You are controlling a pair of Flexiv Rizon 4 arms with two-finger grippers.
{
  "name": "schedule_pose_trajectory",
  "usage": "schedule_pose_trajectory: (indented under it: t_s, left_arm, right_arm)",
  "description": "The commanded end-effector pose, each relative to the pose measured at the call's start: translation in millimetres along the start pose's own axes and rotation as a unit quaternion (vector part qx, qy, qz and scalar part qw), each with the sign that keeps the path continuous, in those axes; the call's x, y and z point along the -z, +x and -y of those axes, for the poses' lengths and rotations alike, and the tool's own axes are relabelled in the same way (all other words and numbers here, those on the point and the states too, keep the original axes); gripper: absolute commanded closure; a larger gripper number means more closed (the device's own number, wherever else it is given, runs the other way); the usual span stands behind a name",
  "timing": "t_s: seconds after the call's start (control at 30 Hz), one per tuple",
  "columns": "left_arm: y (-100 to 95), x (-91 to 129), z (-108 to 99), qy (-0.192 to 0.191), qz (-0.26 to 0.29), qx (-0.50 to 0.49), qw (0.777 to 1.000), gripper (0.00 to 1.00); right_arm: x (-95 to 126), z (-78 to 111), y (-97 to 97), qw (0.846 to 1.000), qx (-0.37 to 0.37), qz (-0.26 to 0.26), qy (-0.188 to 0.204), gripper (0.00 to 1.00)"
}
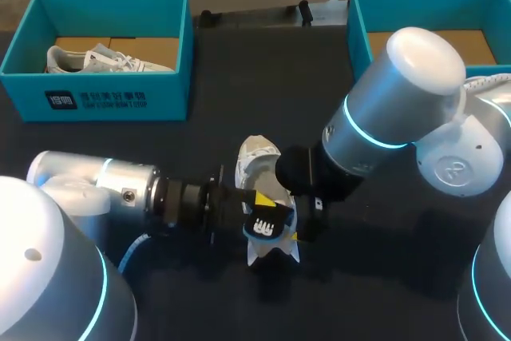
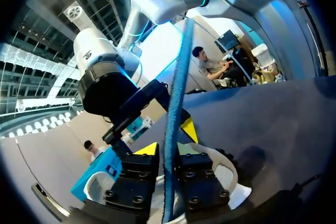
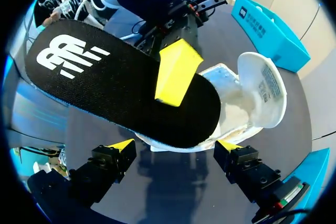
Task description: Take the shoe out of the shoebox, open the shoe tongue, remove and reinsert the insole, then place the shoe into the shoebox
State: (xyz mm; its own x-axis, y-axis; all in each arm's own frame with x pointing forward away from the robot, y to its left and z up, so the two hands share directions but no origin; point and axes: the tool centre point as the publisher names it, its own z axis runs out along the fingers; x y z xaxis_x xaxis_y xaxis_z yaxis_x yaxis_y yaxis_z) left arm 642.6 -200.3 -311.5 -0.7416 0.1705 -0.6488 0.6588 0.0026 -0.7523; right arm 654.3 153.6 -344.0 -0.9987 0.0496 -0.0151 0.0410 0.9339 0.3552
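The shoe (image 1: 257, 157) lies at the middle of the tabletop (image 1: 383, 269), with its tongue open. Our left gripper (image 2: 168, 140) pinches the taken-out insole (image 3: 121, 82) over it, and our right gripper (image 3: 175, 146) stands open. We judge that reinserting the insole and packing the shoe away are left to do.

I work in a robot lab, at a test bench. The bench is a plain dark table (image 1: 239, 69), and two heavy silver arms lean over it, my left arm (image 1: 104, 185) and my right arm (image 1: 399, 109), each ringed with a cyan light. Two matching teal boxes stand open along the far side, the left shoebox (image 1: 104, 97) and the right shoebox (image 1: 359, 17) (set out like mirrored props). A white shoe (image 1: 257, 157) lies between my arms, and my left gripper (image 2: 169, 142) pinches its black insole (image 3: 121, 87).
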Motion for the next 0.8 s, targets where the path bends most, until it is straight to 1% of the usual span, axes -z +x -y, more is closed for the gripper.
schedule_pose_trajectory:
  t_s: [0.03,0.27,0.53,0.67,0.73,0.8]
  left_arm:
    - [0.0,-5.1,-2.7,-0.012,-0.002,-0.007,1.0,1.0]
    - [4.2,-1.5,-23.7,-0.017,0.01,-0.009,1.0,1.0]
    - [2.4,-1.2,-45.0,-0.053,0.022,-0.024,0.998,1.0]
    - [0.5,-2.7,-49.9,-0.066,0.026,-0.03,0.997,1.0]
    - [-0.4,-2.9,-49.7,-0.063,0.028,-0.026,0.997,1.0]
    - [-1.7,-2.2,-45.2,-0.058,0.031,-0.026,0.998,1.0]
  right_arm:
    - [-1.1,-0.1,1.5,1.0,-0.001,0.002,0.0,0.0]
    - [-1.1,-0.1,1.5,1.0,-0.001,0.002,0.0,0.0]
    - [-1.1,-0.1,1.5,1.0,-0.001,0.002,0.0,0.0]
    - [-1.1,-0.1,1.5,1.0,-0.001,0.002,0.0,0.0]
    - [-1.1,-0.1,1.5,1.0,-0.001,0.002,0.0,0.0]
    - [-1.1,-0.1,1.5,1.0,-0.001,0.002,0.0,0.0]
